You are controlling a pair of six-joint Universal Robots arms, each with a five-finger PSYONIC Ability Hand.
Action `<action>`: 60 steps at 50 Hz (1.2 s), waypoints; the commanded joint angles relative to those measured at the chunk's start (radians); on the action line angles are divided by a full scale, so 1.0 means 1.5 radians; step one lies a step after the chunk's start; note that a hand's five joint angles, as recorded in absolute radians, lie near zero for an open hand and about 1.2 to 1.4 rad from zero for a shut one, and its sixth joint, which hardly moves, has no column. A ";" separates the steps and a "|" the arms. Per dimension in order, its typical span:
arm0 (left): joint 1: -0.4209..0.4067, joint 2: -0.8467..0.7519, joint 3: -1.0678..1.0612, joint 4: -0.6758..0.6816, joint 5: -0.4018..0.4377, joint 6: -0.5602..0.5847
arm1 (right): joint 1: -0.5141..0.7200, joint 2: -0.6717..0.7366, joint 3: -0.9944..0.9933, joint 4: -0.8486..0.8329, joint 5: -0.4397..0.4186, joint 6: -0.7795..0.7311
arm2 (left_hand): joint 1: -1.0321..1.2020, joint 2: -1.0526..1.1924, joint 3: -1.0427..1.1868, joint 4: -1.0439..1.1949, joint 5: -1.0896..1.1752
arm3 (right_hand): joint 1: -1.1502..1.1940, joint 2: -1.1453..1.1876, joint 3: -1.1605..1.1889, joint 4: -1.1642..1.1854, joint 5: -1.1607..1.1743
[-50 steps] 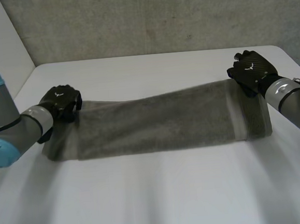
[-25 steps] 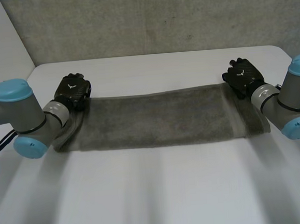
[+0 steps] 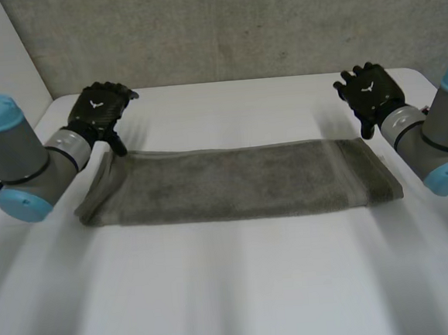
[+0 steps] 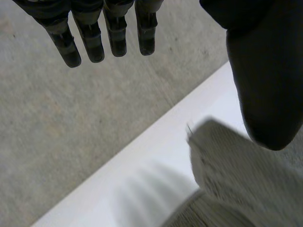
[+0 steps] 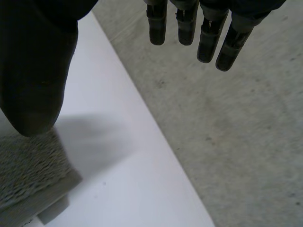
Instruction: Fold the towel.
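With left hand (image 3: 99, 107) and right hand (image 3: 367, 90) spread and empty, we move off the towel (image 3: 237, 182) toward the table's far edge, snagging neither far corner.

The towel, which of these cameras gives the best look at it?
The head view. There the whole towel lies as a long grey strip across the white table, with both ends visible. The left wrist view catches one corner beside the left hand; the right wrist view catches another beside the right hand.
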 commanded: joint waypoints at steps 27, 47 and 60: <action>0.049 0.203 -0.360 0.046 0.069 -0.055 | -0.055 -0.240 0.433 -0.013 -0.027 0.045 | -0.075 -0.041 -0.030 -0.037 -0.028 | -0.047 -0.050 -0.022 -0.036 -0.042; 0.081 0.007 -0.166 0.079 -0.054 -0.006 | -0.082 -0.154 0.412 -0.047 -0.056 0.046 | -0.075 -0.041 -0.030 -0.037 -0.028 | 0.026 0.024 -0.022 -0.036 0.031; 0.090 0.026 -0.178 0.070 -0.088 0.068 | -0.083 -0.153 0.415 -0.047 -0.053 0.024 | -0.081 -0.047 -0.030 -0.037 -0.034 | 0.357 0.355 -0.022 -0.036 0.363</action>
